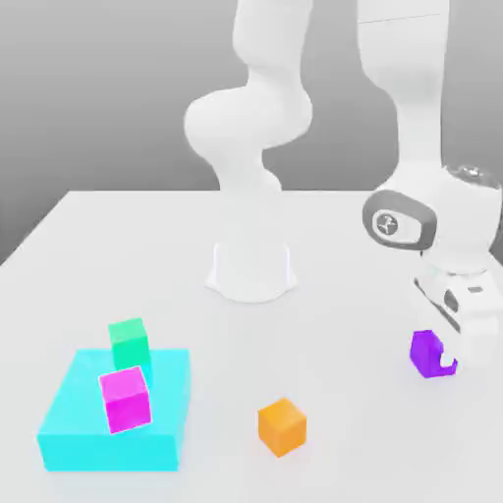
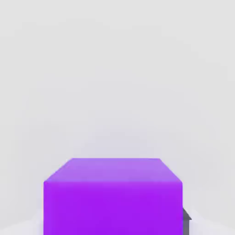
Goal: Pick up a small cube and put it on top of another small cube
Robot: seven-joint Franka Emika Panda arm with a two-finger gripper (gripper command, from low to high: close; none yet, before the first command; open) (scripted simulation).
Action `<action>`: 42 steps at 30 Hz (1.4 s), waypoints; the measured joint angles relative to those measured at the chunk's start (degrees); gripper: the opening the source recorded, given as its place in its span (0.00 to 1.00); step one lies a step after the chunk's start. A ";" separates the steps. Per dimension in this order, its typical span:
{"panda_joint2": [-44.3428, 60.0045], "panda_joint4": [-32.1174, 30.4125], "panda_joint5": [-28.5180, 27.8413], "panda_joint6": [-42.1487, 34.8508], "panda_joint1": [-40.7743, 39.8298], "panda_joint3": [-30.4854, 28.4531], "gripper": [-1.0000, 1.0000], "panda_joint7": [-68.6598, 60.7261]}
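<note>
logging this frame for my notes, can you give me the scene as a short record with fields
surface: white table
gripper: gripper low at the exterior view's right, at the purple cube
purple cube: purple cube on the table by the fingers; large and close in the hand view
green cube: green cube at the far edge of the cyan block
cyan block: cyan block flat, at the exterior view's left
pink cube: pink cube tilted on the cyan block
orange cube: orange cube alone on the table, near the front
task state: purple cube not yet on the green cube

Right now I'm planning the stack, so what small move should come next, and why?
Probably close the gripper on the purple cube and lift it: the gripper is already down around that cube on the table, while the green cube waits far across.
</note>
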 joint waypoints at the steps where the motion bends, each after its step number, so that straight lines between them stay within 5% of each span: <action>1: -0.58 -0.11 0.17 -0.47 -0.26 0.30 0.00 -0.16; 7: -11.62 -2.18 6.88 -9.40 -2.92 4.56 0.00 -5.18; 11: -17.37 -2.83 8.48 -14.20 -9.82 1.39 0.00 -7.55; 32: -40.12 -4.76 -2.49 -34.37 -48.44 -24.34 0.00 -8.83; 39: -31.77 -6.93 -1.57 -24.04 -50.42 -28.46 0.00 -10.60; 40: -30.31 -7.23 -1.34 -22.30 -50.28 -28.73 1.00 -10.83; 42: -30.31 -7.23 -1.34 -22.30 -50.28 -28.73 1.00 -10.83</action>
